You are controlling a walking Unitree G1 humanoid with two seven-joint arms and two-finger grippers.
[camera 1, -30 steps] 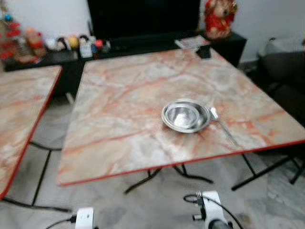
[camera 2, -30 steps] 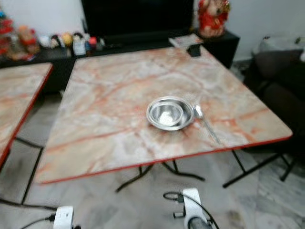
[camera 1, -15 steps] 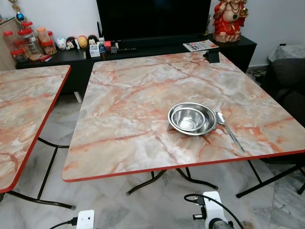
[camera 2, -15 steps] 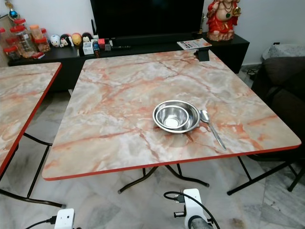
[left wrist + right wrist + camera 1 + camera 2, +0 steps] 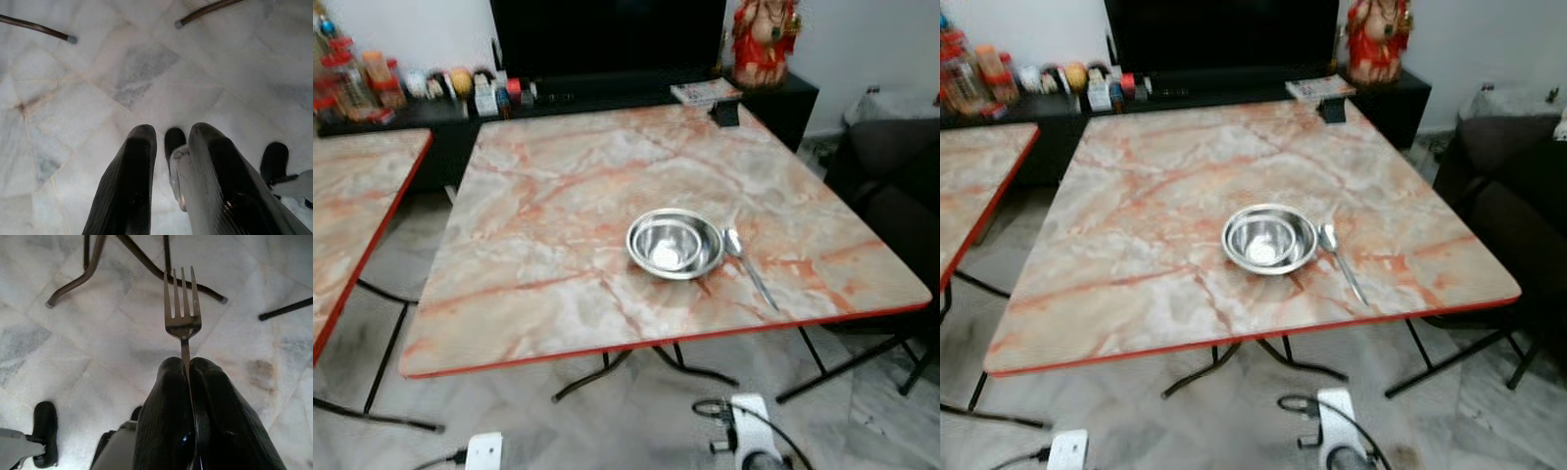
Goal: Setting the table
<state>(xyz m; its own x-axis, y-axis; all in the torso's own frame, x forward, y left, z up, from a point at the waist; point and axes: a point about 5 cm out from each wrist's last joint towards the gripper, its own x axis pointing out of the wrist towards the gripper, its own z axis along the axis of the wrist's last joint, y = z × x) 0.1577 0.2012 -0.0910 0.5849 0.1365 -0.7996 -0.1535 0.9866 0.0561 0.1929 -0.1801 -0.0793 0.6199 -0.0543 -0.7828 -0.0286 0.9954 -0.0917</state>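
Left gripper (image 5: pixel 166 161): hung over the floor tiles, fingers slightly parted, nothing held | marble-topped table (image 5: pixel 558 196): steel bowl (image 5: pixel 674 243) set near the front edge, spoon (image 5: pixel 747 266) laid just right of it | right gripper (image 5: pixel 188 377): fork (image 5: pixel 182 308) pinched by its handle, held low over the floor | remaining, judged: fork to be placed beside the bowl.

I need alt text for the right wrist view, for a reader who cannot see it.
The right gripper holds a metal fork by its handle, its black fingers closed on it, tines pointing away. Below lie the pale marble floor and dark table legs.
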